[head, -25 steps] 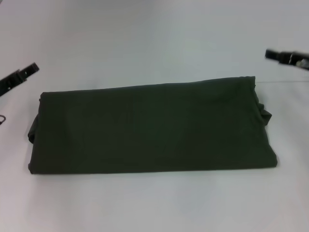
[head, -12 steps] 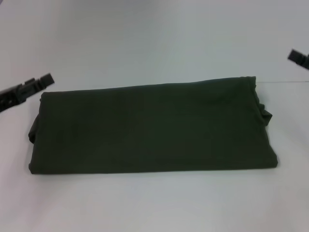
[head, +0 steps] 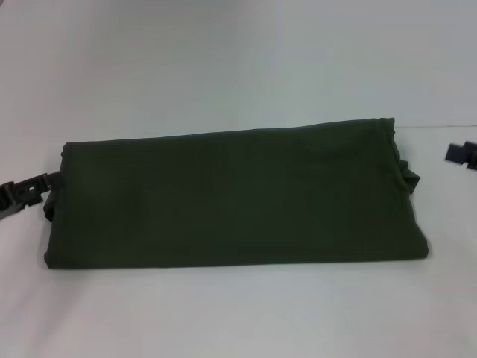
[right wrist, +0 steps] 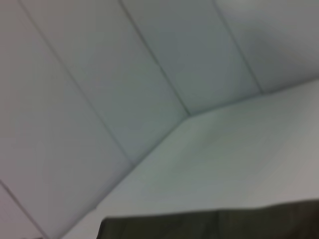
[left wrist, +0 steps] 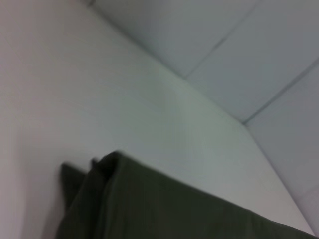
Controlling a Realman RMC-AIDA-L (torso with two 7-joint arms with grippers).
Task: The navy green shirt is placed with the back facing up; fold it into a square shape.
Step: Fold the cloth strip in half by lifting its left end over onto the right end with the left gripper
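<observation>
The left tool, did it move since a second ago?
Yes. The left tool came down and in, from beyond the navy green shirt to its left end, while the shirt stayed put.

So we've got the navy green shirt [head: 235, 195] lying flat on the white table [head: 223, 67], folded into a long rectangle running left to right, with a bit of bunched fabric poking out at its right end. Our left gripper [head: 46, 181] is right at the shirt's left edge, held well above it. Our right gripper [head: 456, 154] sits off past the right end, apart from the cloth, barely in frame.
</observation>
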